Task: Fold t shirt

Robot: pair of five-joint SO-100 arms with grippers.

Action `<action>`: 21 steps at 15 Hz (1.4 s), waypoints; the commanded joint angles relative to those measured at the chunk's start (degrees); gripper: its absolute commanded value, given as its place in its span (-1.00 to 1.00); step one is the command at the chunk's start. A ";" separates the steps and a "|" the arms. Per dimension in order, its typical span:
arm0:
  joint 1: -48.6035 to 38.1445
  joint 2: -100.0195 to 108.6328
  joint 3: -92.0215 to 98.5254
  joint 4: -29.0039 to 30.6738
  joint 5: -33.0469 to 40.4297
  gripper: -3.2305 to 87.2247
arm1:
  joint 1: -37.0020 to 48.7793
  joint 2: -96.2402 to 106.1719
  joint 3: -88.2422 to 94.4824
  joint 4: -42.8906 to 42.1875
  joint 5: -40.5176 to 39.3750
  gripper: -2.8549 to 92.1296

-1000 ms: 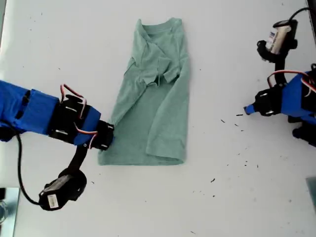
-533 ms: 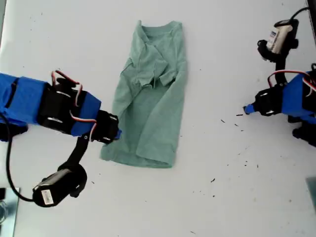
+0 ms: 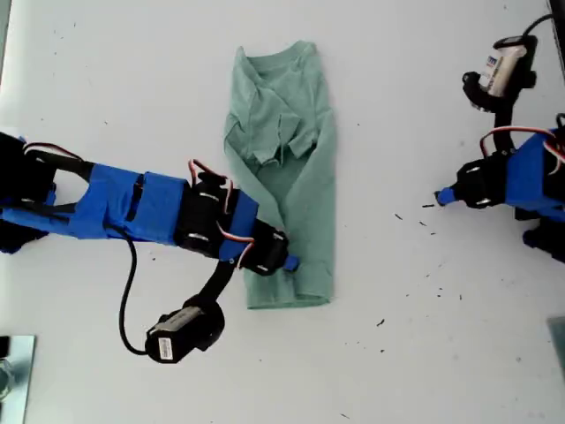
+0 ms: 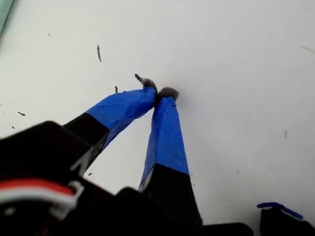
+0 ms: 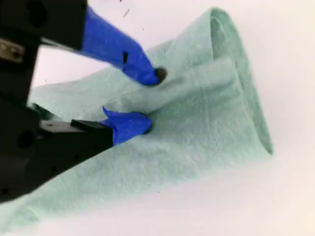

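Observation:
The pale green t shirt (image 3: pixel 305 150) lies lengthwise on the white table (image 3: pixel 424 79), neck toward the exterior view's top, partly folded into a narrow strip. My second gripper (image 3: pixel 287 262) reaches in from the exterior view's left and sits over the shirt's lower part. In the second wrist view its blue fingertips (image 5: pixel 129 124) pinch a raised fold of the t shirt (image 5: pixel 216 123), so my second gripper (image 5: pixel 150 98) is shut on cloth. My first gripper (image 3: pixel 439 198) rests at the exterior view's right, away from the shirt. Over bare table, my first gripper (image 4: pixel 158 92) is shut on nothing.
Small dark specks (image 3: pixel 439 291) dot the table between the shirt and the first arm. A metallic object (image 3: pixel 13 371) sits in the exterior view's lower left corner. Each arm's wrist camera (image 3: pixel 177 331) hangs beside it on a cable.
My second gripper has swept toward the exterior view's right, dragging the shirt's lower left edge over the body, so the shirt is narrower. The first arm has not moved.

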 commanded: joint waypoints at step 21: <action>-7.65 80.42 80.07 -2.11 -14.77 -0.74 | -8.09 -25.75 -29.18 1.58 8.09 -0.91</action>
